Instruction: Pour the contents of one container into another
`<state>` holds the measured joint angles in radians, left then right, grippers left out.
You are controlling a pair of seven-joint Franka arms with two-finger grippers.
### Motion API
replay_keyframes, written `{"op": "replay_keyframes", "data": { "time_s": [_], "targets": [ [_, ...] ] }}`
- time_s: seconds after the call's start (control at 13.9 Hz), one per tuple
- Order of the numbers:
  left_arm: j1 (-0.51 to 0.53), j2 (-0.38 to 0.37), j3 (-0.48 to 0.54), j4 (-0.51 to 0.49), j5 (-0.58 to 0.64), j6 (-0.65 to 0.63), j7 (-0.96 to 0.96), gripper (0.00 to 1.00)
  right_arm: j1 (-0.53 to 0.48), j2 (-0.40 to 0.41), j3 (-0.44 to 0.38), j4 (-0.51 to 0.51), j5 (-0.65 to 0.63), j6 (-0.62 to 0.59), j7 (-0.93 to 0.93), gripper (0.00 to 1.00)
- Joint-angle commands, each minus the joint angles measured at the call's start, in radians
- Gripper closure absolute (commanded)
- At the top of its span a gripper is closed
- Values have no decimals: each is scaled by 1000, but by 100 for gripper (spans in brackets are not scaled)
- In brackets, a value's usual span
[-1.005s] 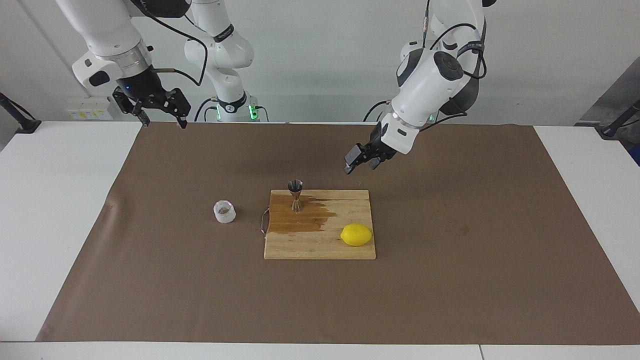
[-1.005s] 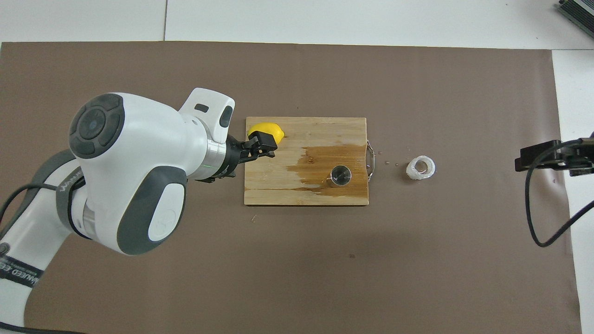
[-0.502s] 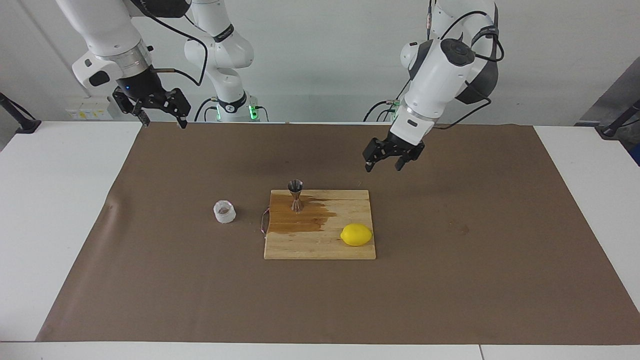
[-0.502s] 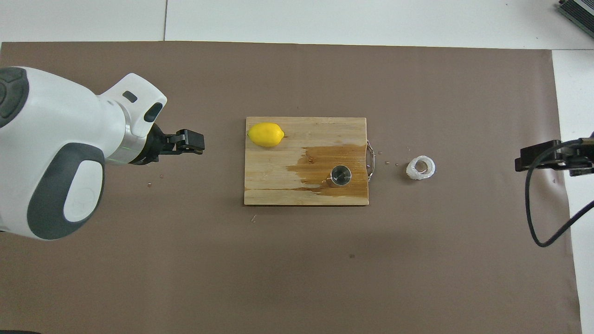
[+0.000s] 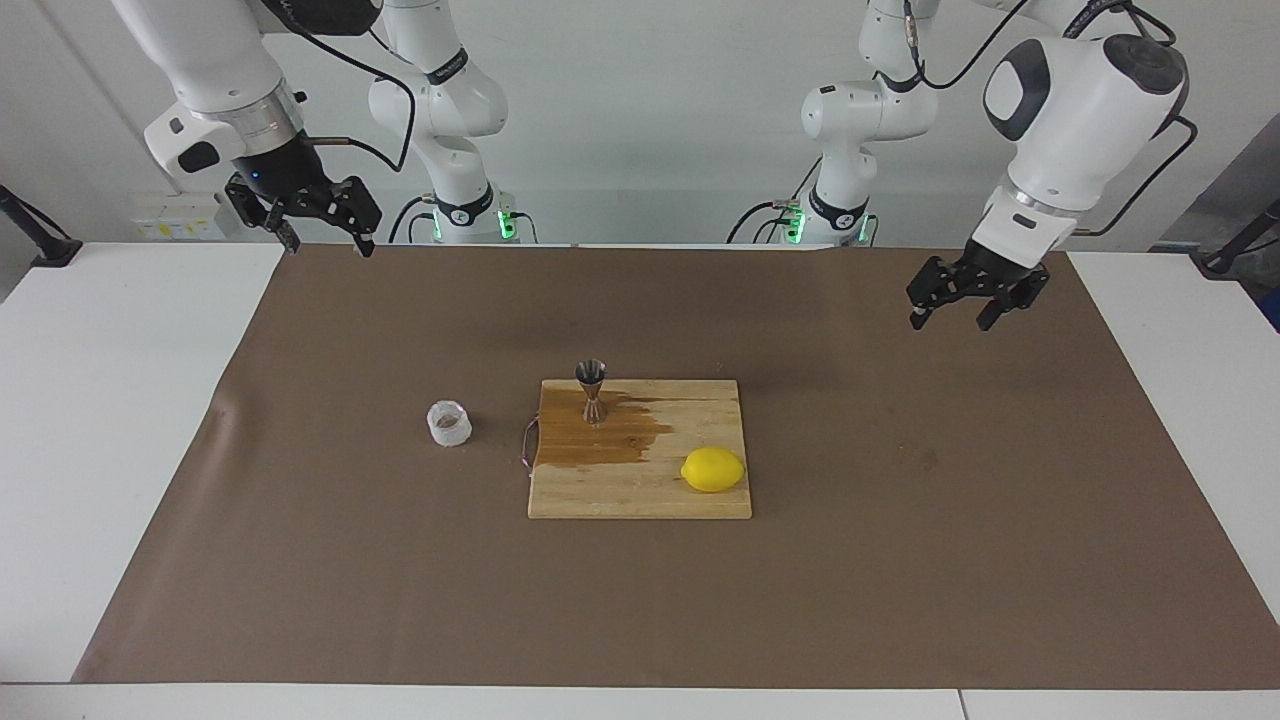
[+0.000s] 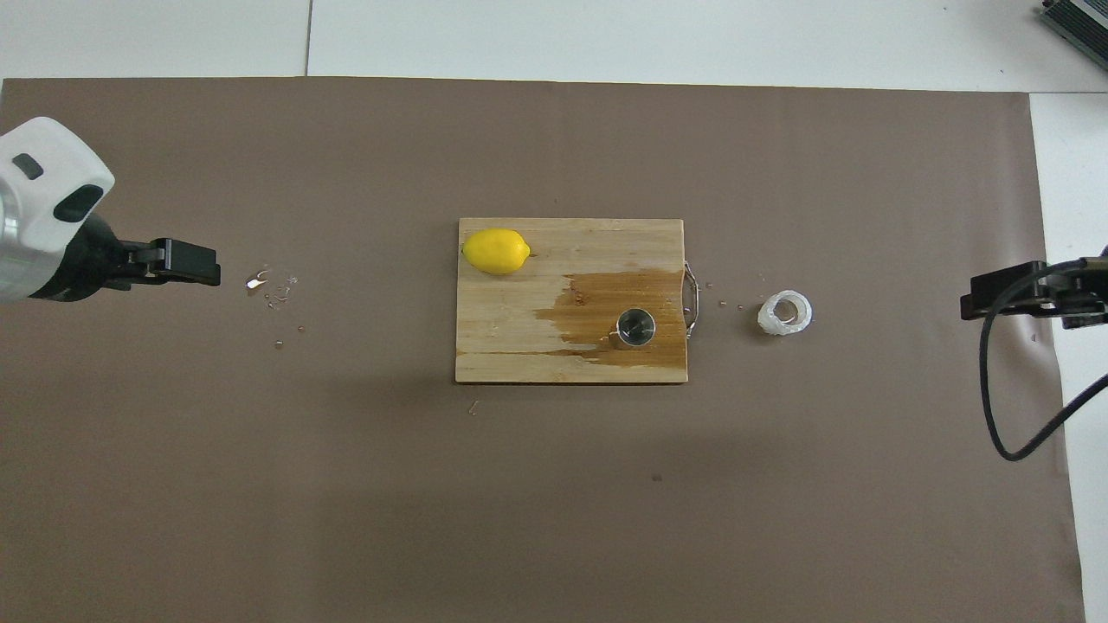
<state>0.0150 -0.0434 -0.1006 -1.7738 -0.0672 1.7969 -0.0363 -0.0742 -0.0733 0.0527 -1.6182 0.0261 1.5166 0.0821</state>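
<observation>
Claw left (image 5: 962,305) hanging spread and empty, right (image 5: 318,228) likewise; I'm judging the ribbed cup (image 5: 449,423) light, squashy, needing a gentle side grip.

I see the jigger (image 5: 592,390) standing on my cutting board (image 5: 640,490), at its corner toward my right gripper (image 5: 318,232). The lemon (image 5: 712,469) lies on the board's corner toward my left gripper (image 5: 968,305). The ribbed cup (image 5: 449,423) sits on the mat (image 5: 900,560) beside the board, toward the right gripper.
</observation>
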Motion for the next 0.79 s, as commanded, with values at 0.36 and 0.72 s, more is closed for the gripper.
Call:
{"op": "replay_keyframes", "data": {
  "time_s": [0.36,0.72],
  "targets": [
    [-29,-6,27,134,98,-163,30,0,-4,-19,10,-3,15,-51,2,0],
    [-29,-10,24,139,87,-208,33,0,-18,-63,6,-3,17,-99,-69,0]
  ]
}}
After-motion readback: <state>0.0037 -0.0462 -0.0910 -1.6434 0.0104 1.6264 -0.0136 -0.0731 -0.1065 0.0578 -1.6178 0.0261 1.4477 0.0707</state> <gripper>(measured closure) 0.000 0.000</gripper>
